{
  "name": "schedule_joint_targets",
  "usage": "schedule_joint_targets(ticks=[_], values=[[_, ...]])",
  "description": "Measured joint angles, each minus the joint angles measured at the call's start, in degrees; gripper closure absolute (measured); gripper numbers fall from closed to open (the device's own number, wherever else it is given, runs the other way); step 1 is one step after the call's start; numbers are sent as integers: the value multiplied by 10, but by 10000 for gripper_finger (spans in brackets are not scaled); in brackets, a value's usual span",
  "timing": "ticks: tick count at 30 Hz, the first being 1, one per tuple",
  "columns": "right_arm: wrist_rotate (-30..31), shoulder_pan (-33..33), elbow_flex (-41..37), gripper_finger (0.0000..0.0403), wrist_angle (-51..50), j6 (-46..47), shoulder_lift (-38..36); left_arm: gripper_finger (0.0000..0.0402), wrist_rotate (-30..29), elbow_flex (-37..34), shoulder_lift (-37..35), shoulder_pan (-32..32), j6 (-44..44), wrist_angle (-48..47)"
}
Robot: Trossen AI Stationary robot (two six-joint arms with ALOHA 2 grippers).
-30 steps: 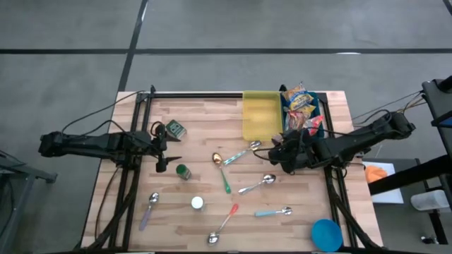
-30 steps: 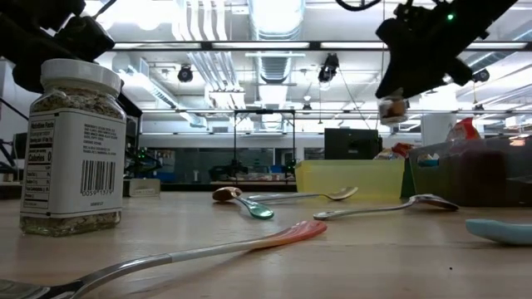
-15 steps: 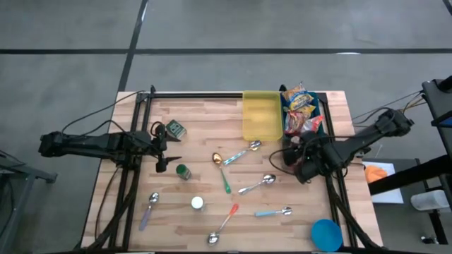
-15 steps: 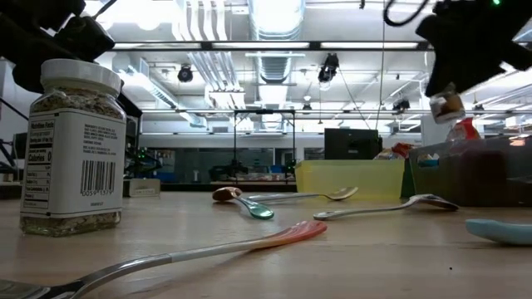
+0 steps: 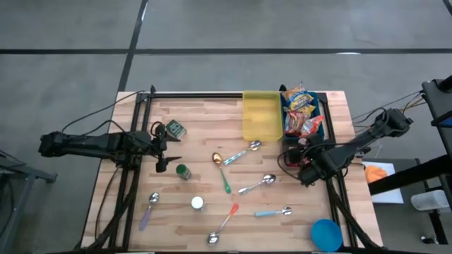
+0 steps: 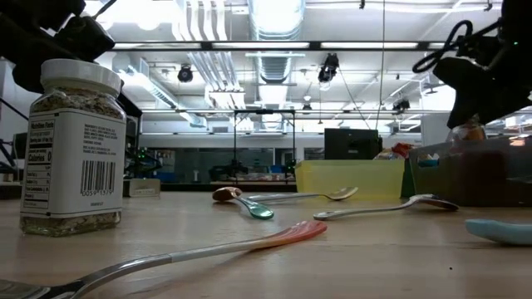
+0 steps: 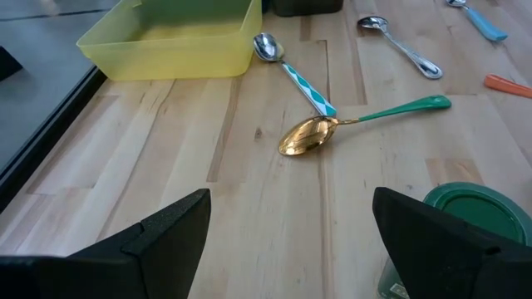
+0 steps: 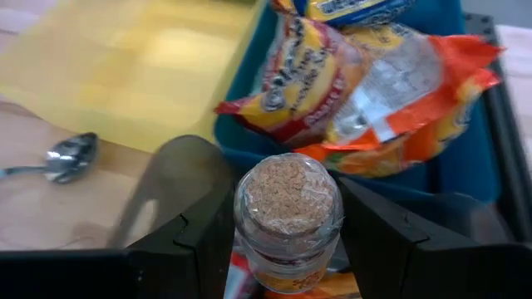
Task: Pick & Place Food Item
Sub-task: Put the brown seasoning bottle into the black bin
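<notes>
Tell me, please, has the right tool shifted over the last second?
Yes. The right tool, gripping a jar, moved right, away from the yellow bin, toward the table's edge.

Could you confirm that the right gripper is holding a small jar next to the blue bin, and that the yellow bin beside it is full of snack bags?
Not quite: the snack bags are in the blue bin. The right wrist view shows the yellow bin empty. The right gripper does hold the jar.

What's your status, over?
Right gripper shut on spice jar, near blue bin. Left gripper open, idle over table by green-lidded jar. Snack bags fill bin.
</notes>
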Motion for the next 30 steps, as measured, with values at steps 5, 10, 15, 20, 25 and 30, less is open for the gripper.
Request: schedule_joint_targets(ticks=[5,10,15,20,25,30], values=[[0,0,2,219,-2,2,12,61,0,0,0,0,0,0],[-2,-3,9,219,0,2,29,61,0,0,0,0,0,0],[11,-26,30,219,-11,-6,46,61,0,0,0,0,0,0],[46,-57,44,219,-6,-6,59,61,0,0,0,0,0,0],[56,-83,43,219,34,-19,91,61,0,0,0,0,0,0],[67,-98,44,219,46,-12,138,61,0,0,0,0,0,0]])
